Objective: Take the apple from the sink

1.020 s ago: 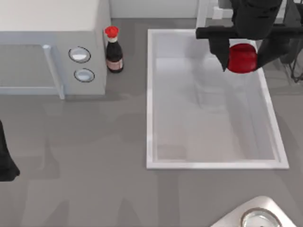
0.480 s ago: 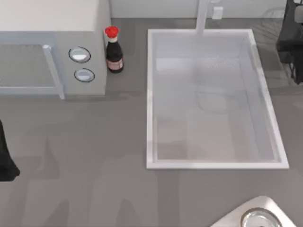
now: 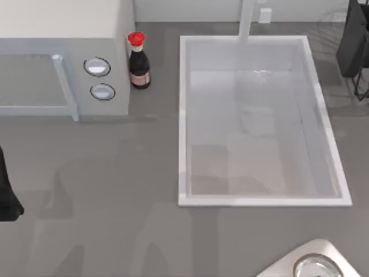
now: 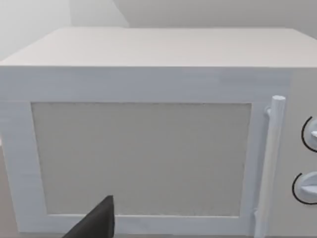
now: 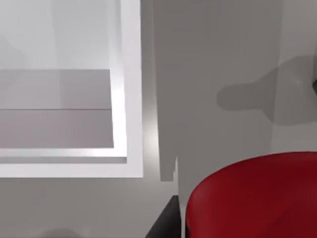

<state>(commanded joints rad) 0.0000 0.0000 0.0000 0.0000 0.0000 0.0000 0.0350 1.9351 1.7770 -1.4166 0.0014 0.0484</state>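
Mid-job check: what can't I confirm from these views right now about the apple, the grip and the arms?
- Right gripper's fingers: in the right wrist view the apple is cut off by the frame edge, with just a dark sliver beside it.
- Whether the apple is over the table or touching it: not tellable.
- Right arm: top view cuts it off beside the sink.
- Left gripper: cut off at the top view's left edge, facing the microwave.

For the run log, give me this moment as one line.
apple: close under right wrist camera, over counter outside sink | sink basin: no fruit | right arm: top view's right edge | left arm: parked, left edge
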